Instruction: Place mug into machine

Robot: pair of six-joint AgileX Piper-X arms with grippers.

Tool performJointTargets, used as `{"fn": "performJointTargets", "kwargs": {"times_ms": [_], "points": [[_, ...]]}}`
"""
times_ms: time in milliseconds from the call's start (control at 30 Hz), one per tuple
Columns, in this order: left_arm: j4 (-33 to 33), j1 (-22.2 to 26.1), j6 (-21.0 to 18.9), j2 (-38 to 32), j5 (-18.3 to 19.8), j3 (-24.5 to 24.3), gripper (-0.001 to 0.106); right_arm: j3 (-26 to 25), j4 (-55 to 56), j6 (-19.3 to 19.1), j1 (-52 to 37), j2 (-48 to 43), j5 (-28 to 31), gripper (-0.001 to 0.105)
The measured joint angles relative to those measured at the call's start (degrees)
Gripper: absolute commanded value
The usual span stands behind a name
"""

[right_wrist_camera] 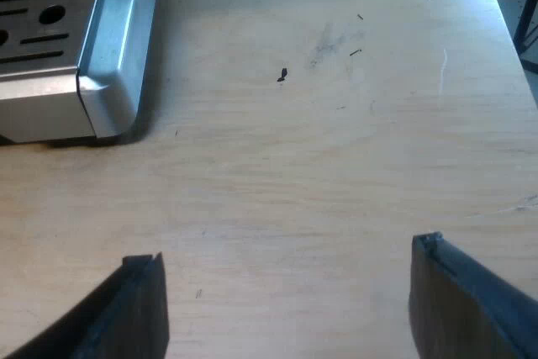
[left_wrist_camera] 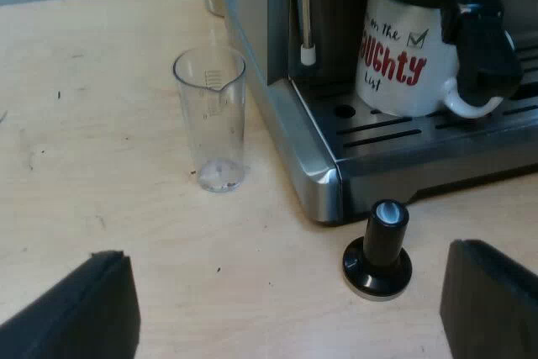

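From the left wrist you are seeing the white glazed mug (left_wrist_camera: pixel 403 56) sitting upright on the slotted metal drip tray (left_wrist_camera: pixel 395 134) of the brushed-steel machine (left_wrist_camera: pixel 286 115). The mug is showing "the" beside a ticked box, red letters "UGHTY", and "List" beneath. A thin steam wand (left_wrist_camera: pixel 307 14) with a pale tip is hanging beside it. A clear, ridged measuring glass (left_wrist_camera: pixel 211 119) is standing on the pale wooden tabletop (left_wrist_camera: pixel 92 149), near the machine's side. A tamper (left_wrist_camera: pixel 378 250) with a black knob and round base is standing upright by the tray's rounded corner. Your left gripper (left_wrist_camera: pixel 290 254) is hovering there, its black fingers spread wide and holding nothing.

From the right wrist, your right gripper (right_wrist_camera: pixel 286 251) is hanging over the scuffed, speckled tabletop (right_wrist_camera: pixel 319 140), fingers wide apart and empty, near the machine's (right_wrist_camera: pixel 113 48) steel corner.
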Motion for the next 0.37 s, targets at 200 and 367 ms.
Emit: {"fn": "performJointTargets", "kwargs": {"times_ms": [200, 367], "points": [[0.0, 0.0, 0.0, 0.0, 0.2, -0.3, 0.079, 0.0, 0.0, 0.0, 0.0, 0.0, 0.0, 0.062], [0.0, 0.0, 0.0, 0.0, 0.3, -0.3, 0.079, 0.0, 0.0, 0.0, 0.0, 0.0, 0.0, 0.062]]}}
